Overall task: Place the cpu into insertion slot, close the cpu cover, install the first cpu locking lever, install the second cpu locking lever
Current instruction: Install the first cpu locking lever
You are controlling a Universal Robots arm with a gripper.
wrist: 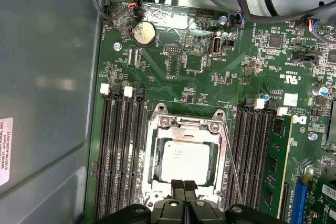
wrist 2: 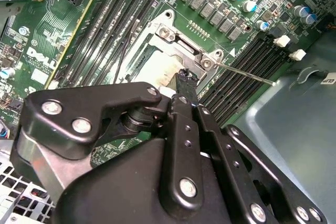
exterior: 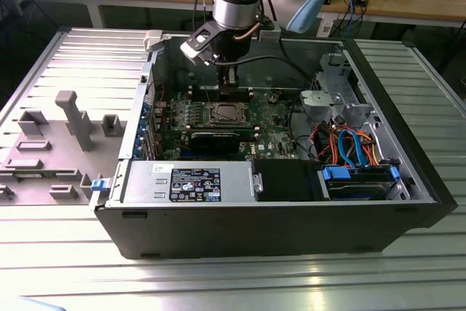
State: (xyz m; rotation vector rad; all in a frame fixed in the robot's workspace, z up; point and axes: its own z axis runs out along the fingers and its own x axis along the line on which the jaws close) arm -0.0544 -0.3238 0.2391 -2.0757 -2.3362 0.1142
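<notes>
1. Open case (exterior: 291, 216) lies on a ribbed metal surface (exterior: 218, 282), with the board (wrist: 184, 61) flat inside. The arm reaches down over the slot (wrist: 184, 124).
2. Cpu (wrist: 184, 160) sits square inside the slot, pale face up. Placing reads as done.
3. Cover (wrist: 154, 156) appears to lie flat around the cpu, its cut-out framing the chip. Judged closed, though whether it is pressed fully home cannot be told.
4. Hand (wrist: 182, 186): fingers drawn together, nothing between them. The tip is at the cover's edge, just beside the cpu. In the second wrist view the fingertip (wrist 2: 186, 80) seems to touch the cover there; contact is not certain.
5. One lever (wrist: 233, 166), a thin wire rod, angles out from a corner of the slot across the memory slots (wrist: 257, 156). In the second wrist view it points well away from the slot. Judged not latched.
6. Second lever: state cannot be told.
7. Tally: first two steps look done; the levers are left.
</notes>
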